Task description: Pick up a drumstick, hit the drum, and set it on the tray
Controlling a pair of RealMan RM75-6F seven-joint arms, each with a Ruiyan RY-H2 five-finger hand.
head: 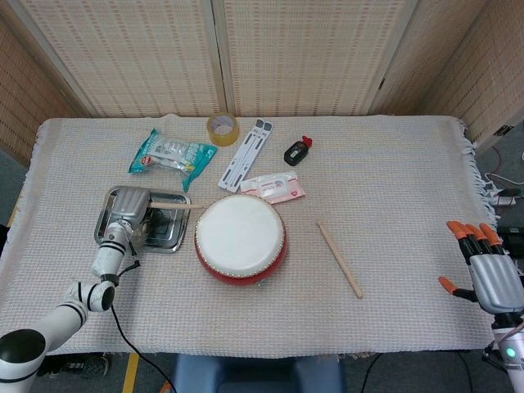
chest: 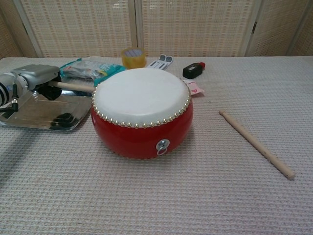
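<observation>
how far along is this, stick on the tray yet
Pickup is done: the left hand grips a drumstick low over the tray, tip toward the drum. Release remains. A second stick lies untouched; the right hand idles open.

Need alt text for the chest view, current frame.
The robot's left hand holds a drumstick low over a metal tray at far left, beside a red drum with a white head. A second drumstick lies on the woven cloth to the right; tape and small items sit behind.
</observation>
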